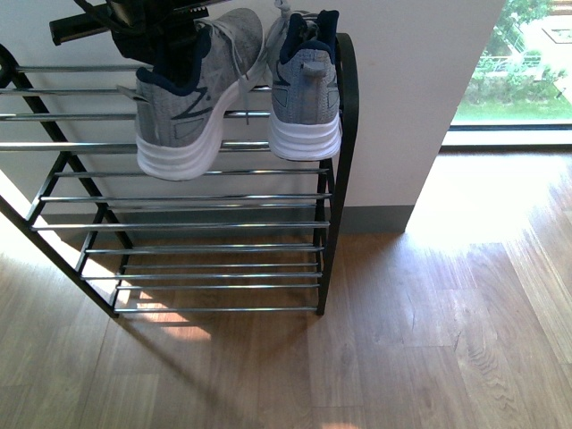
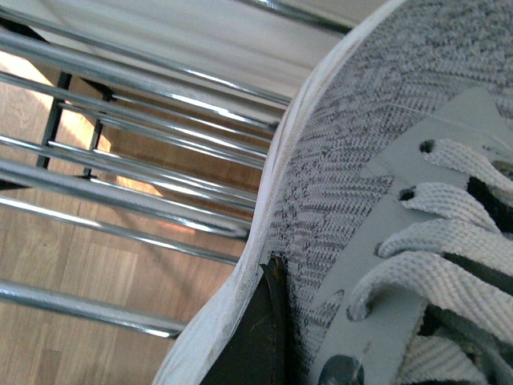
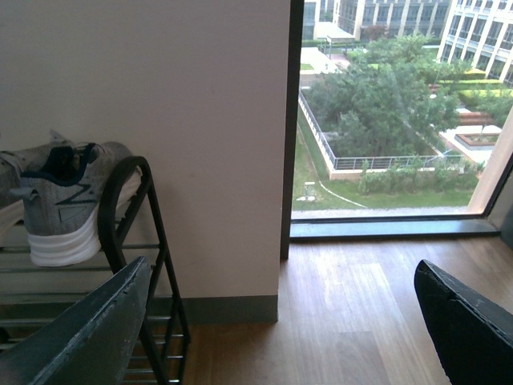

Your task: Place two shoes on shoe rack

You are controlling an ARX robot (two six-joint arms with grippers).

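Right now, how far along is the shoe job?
Done: one shoe sits on the shoe rack's top tier, at its right end. In hand: the left end effector grips the second shoe, which is tilted over the top rods beside the first and not clearly settled. Left: set it flat and release. The right end effector is open and empty.

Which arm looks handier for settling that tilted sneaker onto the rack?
Left. The left fingers grip the tilted sneaker over the rack's top rods, beside the other sneaker resting there. The right fingers are open, empty, off to the rack's side.
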